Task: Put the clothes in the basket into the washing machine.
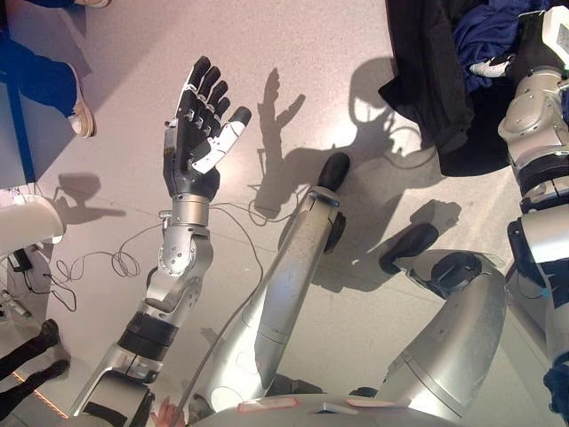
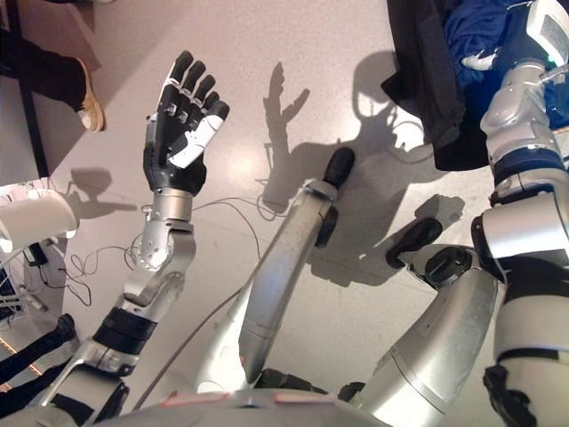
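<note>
A heap of clothes lies at the top right: a black garment (image 1: 436, 89) spread on the floor and a blue garment (image 1: 484, 31) on top of it. My right hand (image 1: 532, 43) rests on the blue garment at the view's upper right edge; one white fingertip (image 1: 489, 67) shows, and the other fingers are hidden by the cloth and the frame edge. My left hand (image 1: 200, 124) is raised over the bare floor at the left, its fingers straight and spread, and it holds nothing. It also shows in the right eye view (image 2: 180, 120). No basket rim or washing machine shows.
A person's light shoe (image 1: 82, 111) and blue trouser leg stand at the upper left. A white rounded object (image 1: 31, 222) juts in from the left edge. Dark shoes (image 1: 31, 351) show at the lower left. The pale floor (image 1: 293, 53) stretches between my hands.
</note>
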